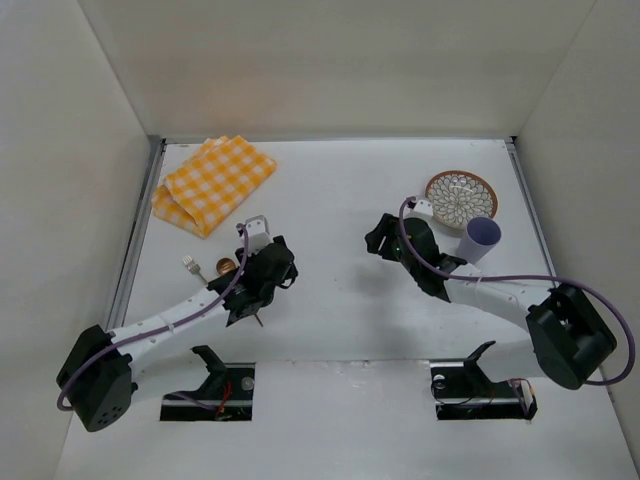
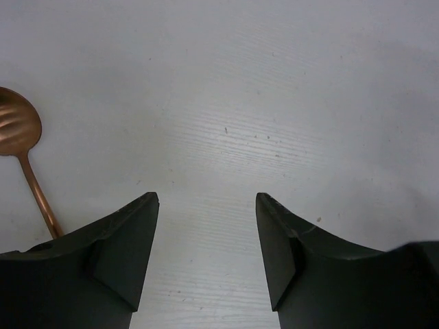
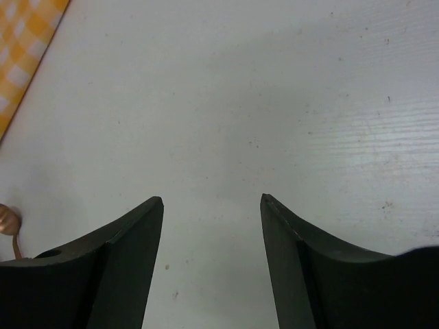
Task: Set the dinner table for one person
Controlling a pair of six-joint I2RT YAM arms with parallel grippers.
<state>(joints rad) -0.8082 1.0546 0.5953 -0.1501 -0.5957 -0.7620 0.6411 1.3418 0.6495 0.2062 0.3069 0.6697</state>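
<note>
The dinner table [image 1: 330, 205] is a white tabletop with metal edge rails. A patterned plate [image 1: 461, 194] lies at the back right, with a lilac cup [image 1: 481, 238] just in front of it. A fork [image 1: 190, 266] and a copper spoon [image 1: 224, 265] lie at the left. My left gripper [image 1: 272, 272] hovers just right of the spoon, open and empty [image 2: 207, 199]; the spoon [image 2: 20, 130] shows at its left. My right gripper [image 1: 378, 238] is open and empty [image 3: 211, 200] over bare table, left of the cup.
A folded yellow-and-white checked cloth [image 1: 215, 182] lies at the back left; its corner shows in the right wrist view [image 3: 27, 34]. White walls enclose the table on three sides. Two dark mounts sit at the near edge.
</note>
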